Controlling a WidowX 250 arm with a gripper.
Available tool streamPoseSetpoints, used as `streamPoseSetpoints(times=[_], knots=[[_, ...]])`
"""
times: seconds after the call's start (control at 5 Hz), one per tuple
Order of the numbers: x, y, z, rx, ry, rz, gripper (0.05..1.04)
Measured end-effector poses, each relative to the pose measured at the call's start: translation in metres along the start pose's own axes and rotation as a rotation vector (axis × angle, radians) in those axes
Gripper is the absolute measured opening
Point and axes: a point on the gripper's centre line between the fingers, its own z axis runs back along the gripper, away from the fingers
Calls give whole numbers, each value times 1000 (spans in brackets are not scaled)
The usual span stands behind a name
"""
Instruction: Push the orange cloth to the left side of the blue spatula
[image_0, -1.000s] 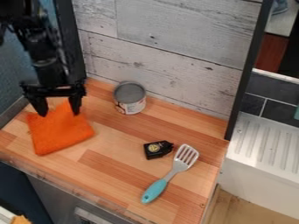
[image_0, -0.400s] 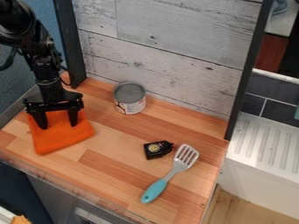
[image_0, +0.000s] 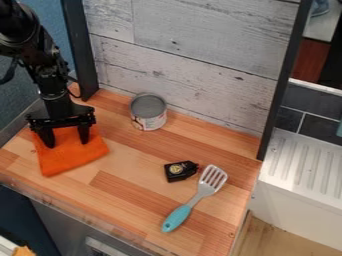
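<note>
The black gripper (image_0: 67, 142) hangs at the left of the counter, its two fingers apart and pointing down onto the orange cloth (image_0: 72, 157). The cloth lies flat, with its back part under the gripper and its front part uncovered. I cannot tell how firmly the fingertips press on it. On the right half of the counter lies the blue spatula (image_0: 179, 217), its turquoise handle toward the front edge and its grey slotted head toward the back right.
A tin can (image_0: 148, 112) stands by the back wall. Beside the spatula's head lies a small black object (image_0: 180, 170). The wooden counter (image_0: 127, 187) ends at a front edge; a white sink unit (image_0: 300, 180) is on the right.
Compared with a second ago, the gripper is lower and a little nearer the front, over the cloth. Between the last two frames almost nothing differs. The spatula has kept its place.
</note>
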Motion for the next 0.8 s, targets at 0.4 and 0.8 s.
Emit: streamPoseSetpoints(times=[0.4,0.8], knots=[[-31,-31,2,-39,3,-134,998],[-69,-67,6,-51,16,-324,998]])
